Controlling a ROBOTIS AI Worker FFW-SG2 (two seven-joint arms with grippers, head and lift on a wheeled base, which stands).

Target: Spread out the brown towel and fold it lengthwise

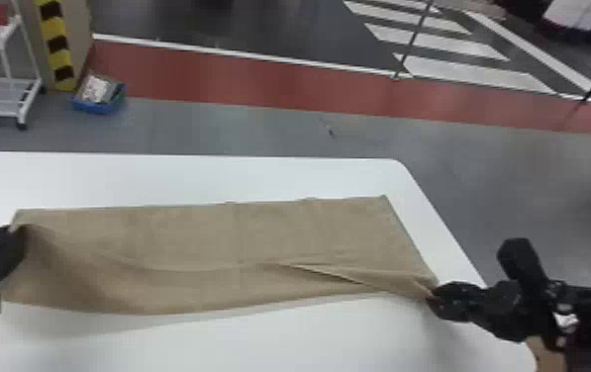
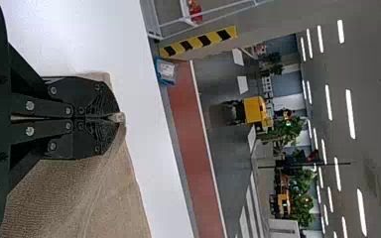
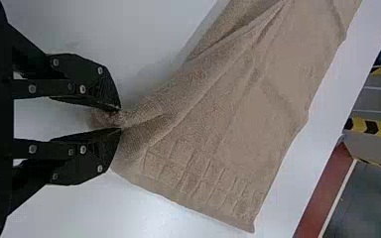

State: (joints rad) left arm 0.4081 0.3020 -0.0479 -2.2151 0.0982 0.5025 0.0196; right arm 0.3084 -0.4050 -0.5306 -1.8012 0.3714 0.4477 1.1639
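Head view: over there the brown towel (image 1: pixel 210 237) stretches across the white table (image 1: pixel 284 341). The left gripper (image 1: pixel 16 231), its arm cut off, pinches its left end; the right gripper (image 1: pixel 431 296) pinches bunched cloth by the near right corner. The blue bin's (image 1: pixel 96 106) contents look too blurred to make out.

Black left pincer (image 1: pixel 18 229), matching right pincer (image 1: pixel 432 295), straight link bars (image 2: pixel 47 107), round silver screws (image 2: pixel 30 105), angular fingers (image 3: pixel 77 166), ridged fingertips (image 2: pixel 105 105)
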